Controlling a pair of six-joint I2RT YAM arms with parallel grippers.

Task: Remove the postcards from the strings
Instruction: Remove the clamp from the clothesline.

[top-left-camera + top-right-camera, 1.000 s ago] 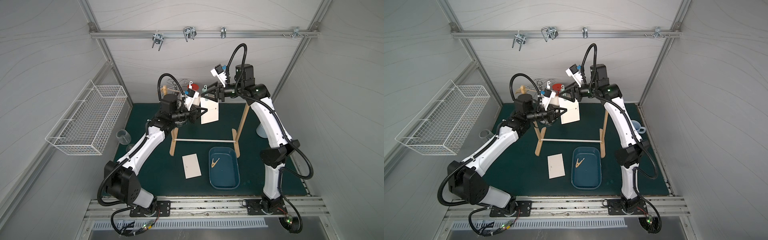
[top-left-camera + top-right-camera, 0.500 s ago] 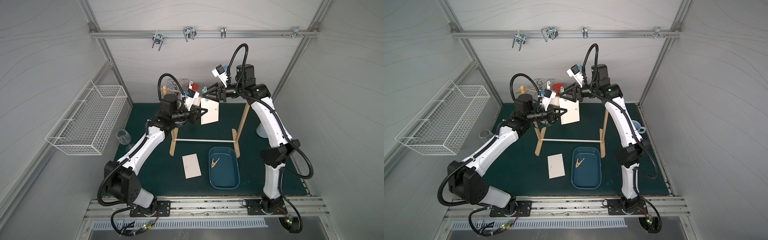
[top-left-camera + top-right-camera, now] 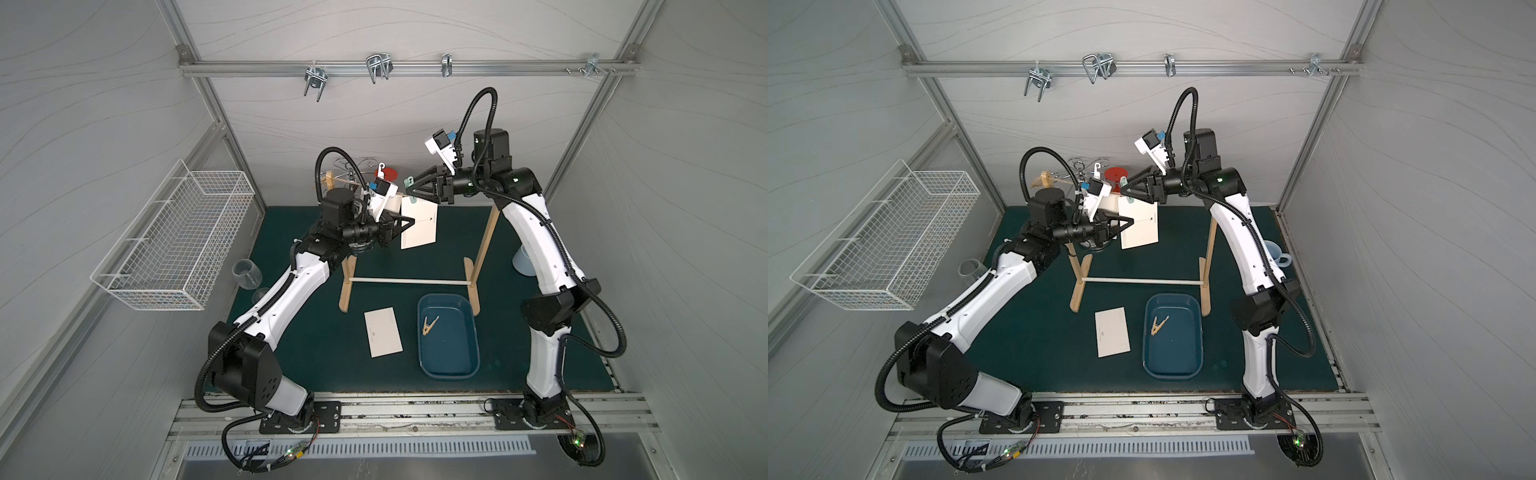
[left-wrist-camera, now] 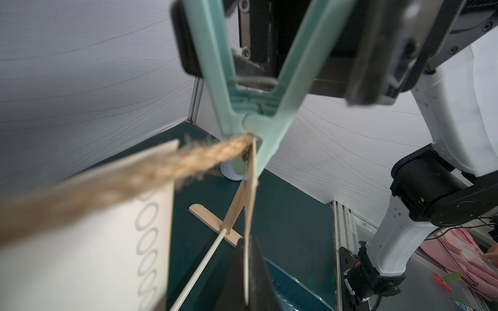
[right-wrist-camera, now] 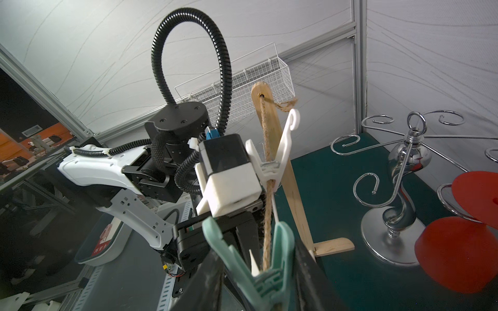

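Now | dark green mat (image 3: 316,340), grey walls (image 3: 374,120) | left pincer (image 3: 410,222) pinches hung postcard (image 3: 422,230) | right pincer (image 3: 410,189) clasps mint peg (image 4: 258,123)

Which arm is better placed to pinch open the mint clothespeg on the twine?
Right: the right gripper brackets the handles of the mint clothespeg, while the left gripper is clamped on the hanging postcard.

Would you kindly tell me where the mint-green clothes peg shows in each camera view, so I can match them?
In a top view: the mint-green peg is just above centre, over the hanging postcard.
In a top view: same spot, slightly further left.
Left wrist: large, upper middle of the picture.
Right wrist: bottom edge, middle of the picture.
Shared landmark: the twine it clips onto, clearest in both wrist views.
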